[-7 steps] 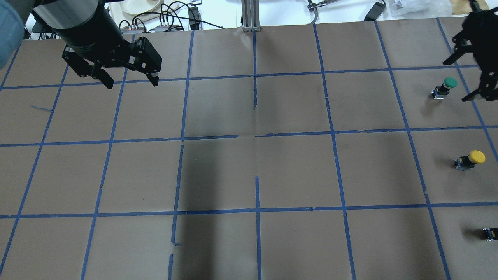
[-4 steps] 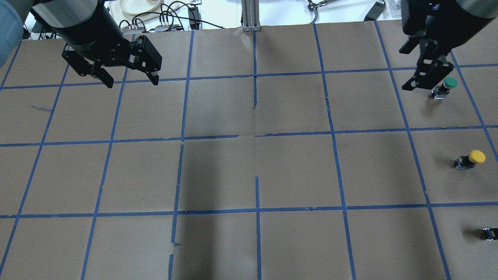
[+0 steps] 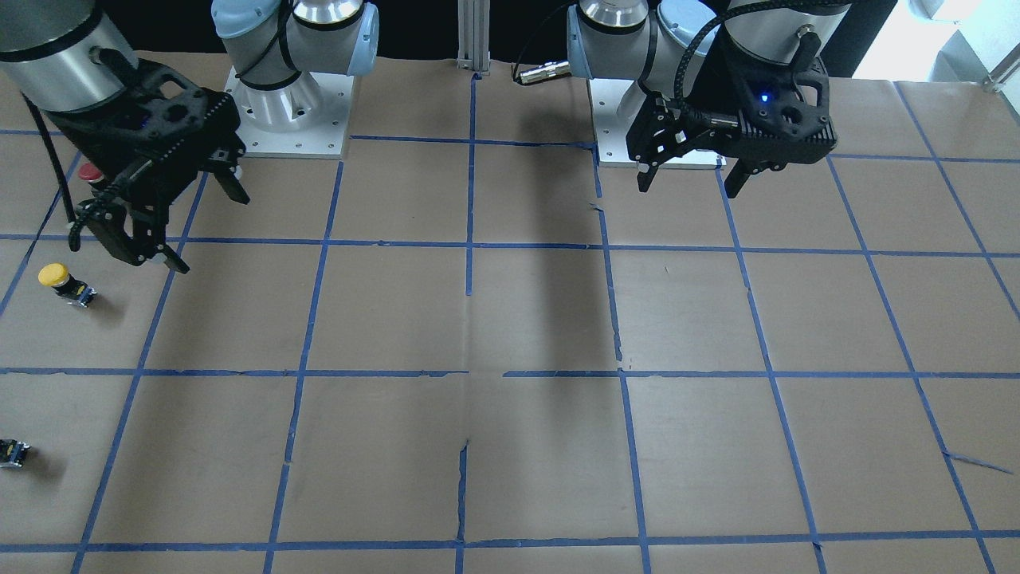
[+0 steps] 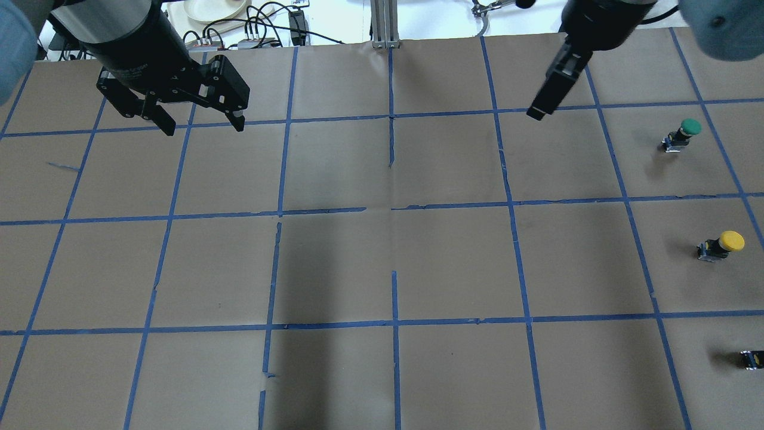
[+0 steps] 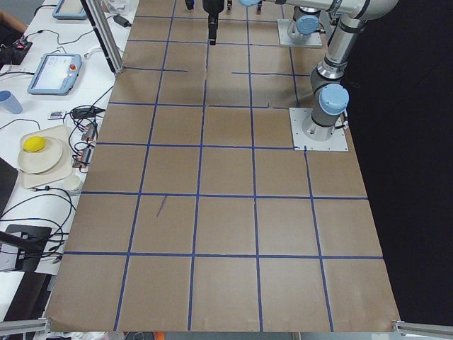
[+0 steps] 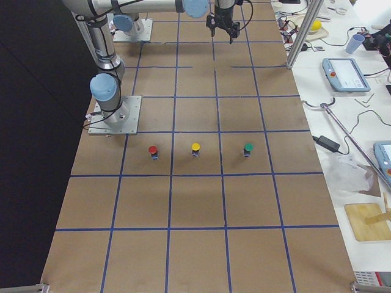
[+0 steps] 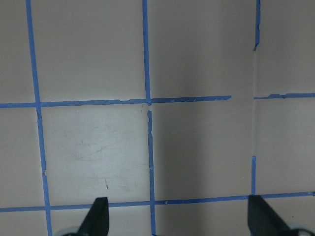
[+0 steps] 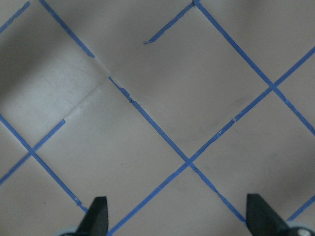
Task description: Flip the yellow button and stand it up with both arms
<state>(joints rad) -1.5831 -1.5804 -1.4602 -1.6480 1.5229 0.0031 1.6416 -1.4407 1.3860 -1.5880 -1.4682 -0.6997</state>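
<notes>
The yellow button [image 4: 722, 243] stands cap up near the table's right edge; it also shows in the front view [image 3: 64, 281] and the right side view [image 6: 195, 149]. My right gripper [image 4: 540, 110] is open and empty, raised above the back of the table, left of and behind the button. In the front view it [image 3: 209, 231] hangs up and to the right of the button. Its wrist view shows two spread fingertips [image 8: 98, 214] over bare paper. My left gripper [image 4: 203, 126] is open and empty over the back left, far from the button, also in the front view [image 3: 689, 187].
A green button [image 4: 685, 132] stands behind the yellow one. A red button [image 6: 153, 150] stands on its robot side. Its black body shows at the right edge of the top view. Brown paper with a blue tape grid [image 4: 394, 257] covers the table.
My right gripper has swung left from the right edge beside the green button to the back, right of centre. The left gripper has barely moved. The buttons have not moved.
</notes>
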